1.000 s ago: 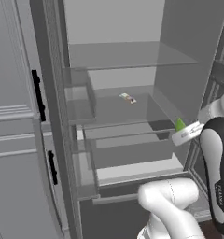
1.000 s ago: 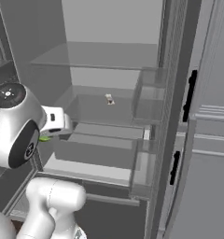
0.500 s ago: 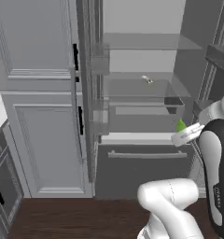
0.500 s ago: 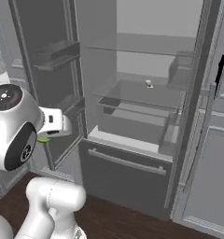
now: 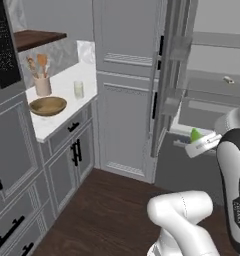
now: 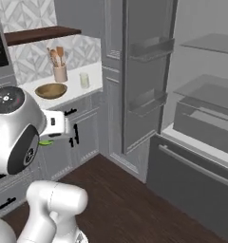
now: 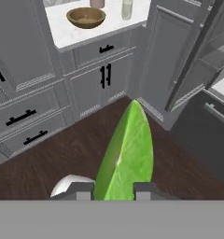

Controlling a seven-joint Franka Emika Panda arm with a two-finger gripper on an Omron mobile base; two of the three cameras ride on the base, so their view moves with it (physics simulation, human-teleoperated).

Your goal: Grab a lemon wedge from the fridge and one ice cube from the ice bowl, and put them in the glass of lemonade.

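Closest in, the pincer (image 7: 114, 190) is pinching the lemon wedge (image 7: 125, 151) by its base, tip pointing forward, so the wedge rides along without slipping. Up at 11 o'clock in the hand view sits the worktop (image 7: 67, 30) with the ice bowl (image 7: 86, 17), and the glass of lemonade (image 7: 127, 8) at 12. The fridge (image 6: 201, 99) stands open at 2 o'clock; guessing the glass comes next.
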